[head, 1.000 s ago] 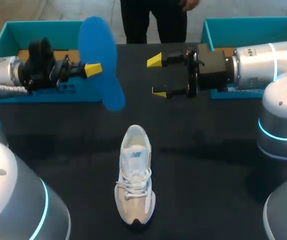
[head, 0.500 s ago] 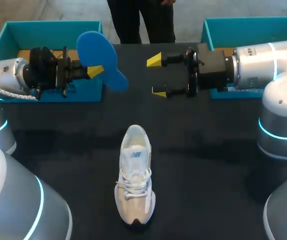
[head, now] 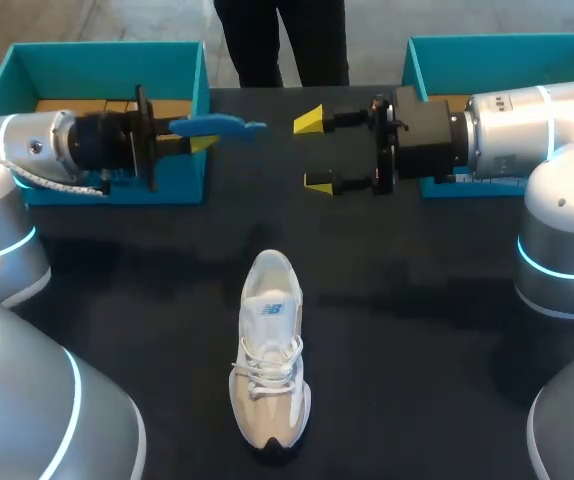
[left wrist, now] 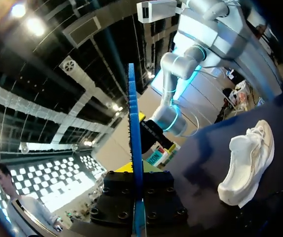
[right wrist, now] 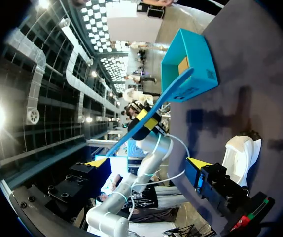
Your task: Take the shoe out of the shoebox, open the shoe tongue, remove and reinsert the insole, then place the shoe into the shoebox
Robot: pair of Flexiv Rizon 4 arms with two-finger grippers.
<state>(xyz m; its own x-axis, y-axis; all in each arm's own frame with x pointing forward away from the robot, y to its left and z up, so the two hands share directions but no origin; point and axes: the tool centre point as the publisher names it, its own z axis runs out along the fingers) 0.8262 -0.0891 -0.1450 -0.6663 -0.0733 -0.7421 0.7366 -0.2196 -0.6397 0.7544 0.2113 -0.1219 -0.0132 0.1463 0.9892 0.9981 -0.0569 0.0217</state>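
Observation:
A white sneaker [head: 270, 350] stands on the black table, toe toward the front edge, in nobody's grip. My left gripper [head: 195, 135] hovers in front of the left teal shoebox [head: 27, 60], shut on a blue insole [head: 217, 125] that slopes down toward the back and shows only its thin edge. The left wrist view has the same insole [left wrist: 133, 148] as a narrow blue strip rising from that gripper [left wrist: 137, 212], with the sneaker [left wrist: 247, 160] off to one side. My right gripper [head: 314, 152] faces it from the right, open and empty. In the right wrist view the insole [right wrist: 156, 106] lies ahead of the right gripper [right wrist: 148, 163].
A second teal shoebox [head: 507, 45] stands at the back right, behind my right arm. A person stands at the table's far edge without touching anything. Bare black cloth surrounds the sneaker.
My left wrist has rolled, turning the insole from broad face toward the head camera to slanted and edge-on, and the insole has shifted slightly right. The right arm and the sneaker have not moved.

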